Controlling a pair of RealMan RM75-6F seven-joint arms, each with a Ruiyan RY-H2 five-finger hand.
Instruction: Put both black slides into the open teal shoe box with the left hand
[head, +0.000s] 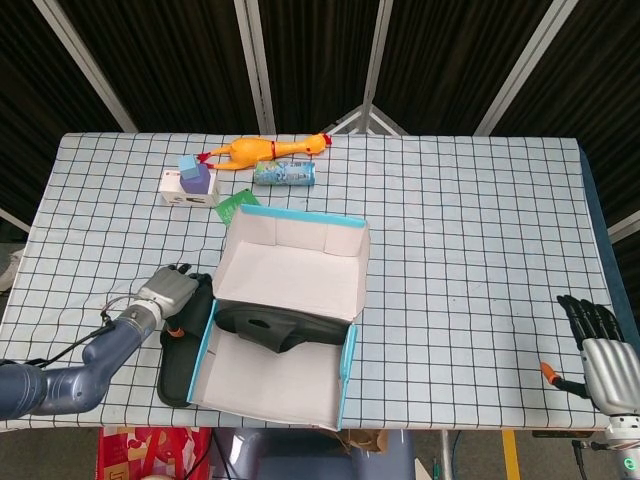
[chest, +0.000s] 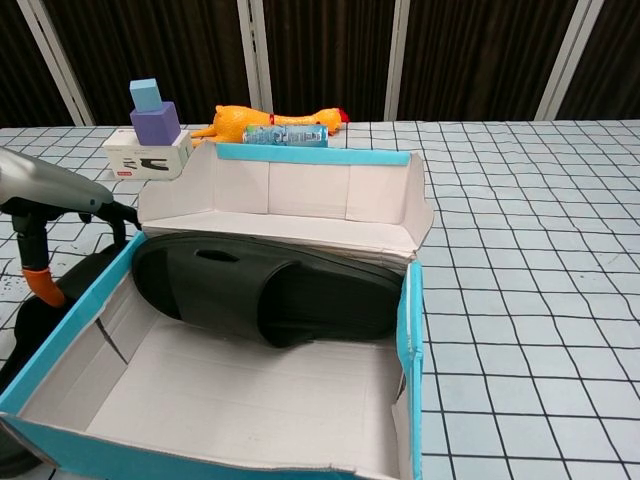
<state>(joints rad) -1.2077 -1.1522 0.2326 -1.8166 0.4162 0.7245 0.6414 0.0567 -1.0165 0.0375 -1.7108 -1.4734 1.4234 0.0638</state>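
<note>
From the head view, the teal shoe box (head: 285, 325) sits open on the checkered counter (head: 460, 240), its lid standing up at the far side. One black slide (head: 280, 328) lies inside, against the back wall. The second slide (head: 181, 345) lies on the counter just outside the box's left wall. The left hand (head: 176, 293) rests over the far end of this slide; whether its fingers are closed on it cannot be told from here. The right hand (head: 597, 345) is at the counter's near right edge, well apart from the box, fingers straight and slightly apart, holding nothing. A rubber chicken (head: 262, 150), a can (head: 284, 174) and a small white box (head: 188, 186) lie at the far side.

From the chest view, the left hand (chest: 62, 190) hangs over the outer slide (chest: 45, 310), beside the teal wall (chest: 70, 325), fingertips hidden. The inner slide (chest: 265, 290) rests tilted against the back.
</note>
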